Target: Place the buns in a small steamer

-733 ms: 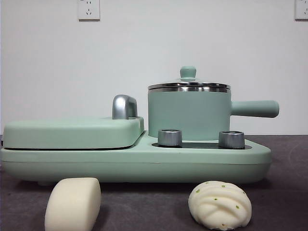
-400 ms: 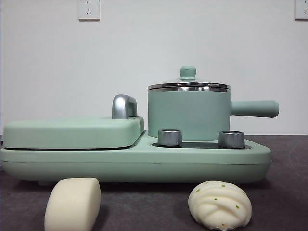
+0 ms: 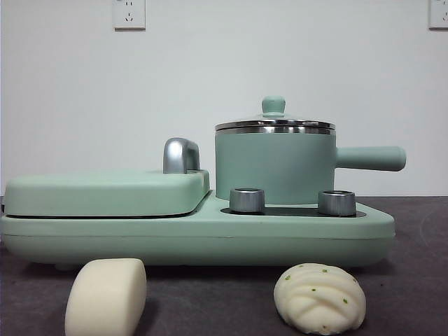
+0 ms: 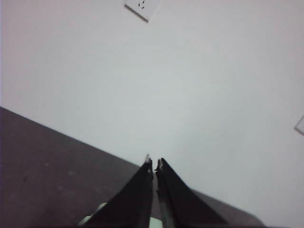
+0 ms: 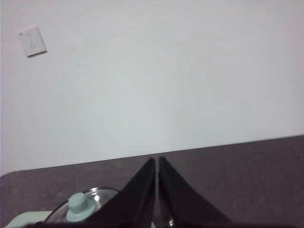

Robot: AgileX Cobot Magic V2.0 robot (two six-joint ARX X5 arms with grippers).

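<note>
Mint-green small steamer [image 5: 80,209] (lidded) sits beside right end effector [image 5: 156,159].

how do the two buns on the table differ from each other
The plain bun is a smooth, blocky shape with flat sides, while the twisted bun is round and domed with ridged folds. The plain bun has no markings; the twisted bun carries small green flecks. The plain bun lies in front of the griddle lid, the twisted bun in front of the small steamer. Both are white, rest on the dark table, and neither is held.

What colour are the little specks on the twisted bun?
Green, scattered over the white folds of the twisted bun; the front view shows them best.
</note>
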